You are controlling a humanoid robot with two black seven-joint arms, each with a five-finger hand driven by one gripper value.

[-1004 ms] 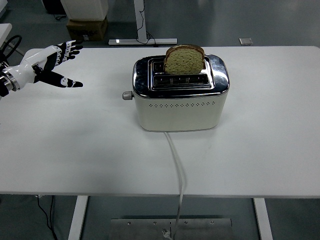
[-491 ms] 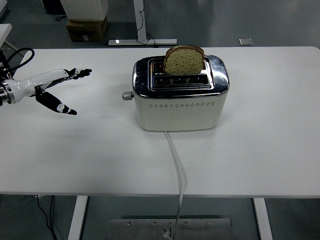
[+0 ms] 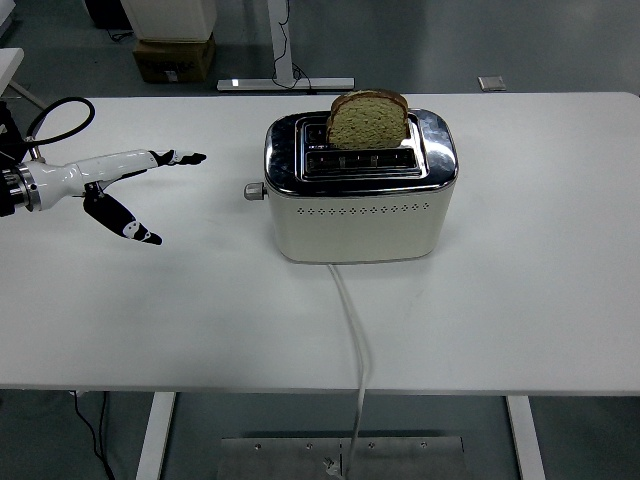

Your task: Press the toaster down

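One view only, from the head camera. Left hand (image 3: 118, 185) reached in from the left edge over the white tabletop (image 3: 520, 300), white-shelled, fingers (image 3: 178, 158) stretched out flat and together toward the right, thumb (image 3: 128, 224) splayed downward and away from them. Spread wide, held nothing, touched nothing. Black cable (image 3: 58, 110) looped behind the wrist.

Well to the right of the fingertips, with bare tabletop between: cream toaster (image 3: 358, 215) with a chrome top, standing near the middle of the tabletop. On its left end face, the side turned toward the hand, a small round knob (image 3: 254, 191), apart from the fingertips and slightly nearer the camera than they were. Slice of bread (image 3: 368, 120) stood upright in the far slot, most of it above the chrome top, not pressed down. Near slot appeared empty. White cord (image 3: 354, 340) ran from the toaster's front base toward the near edge and over it.

Beyond the tabletop's far side, farther from the hand: cardboard box (image 3: 172, 58) on the grey floor and a white table leg base (image 3: 285, 82).
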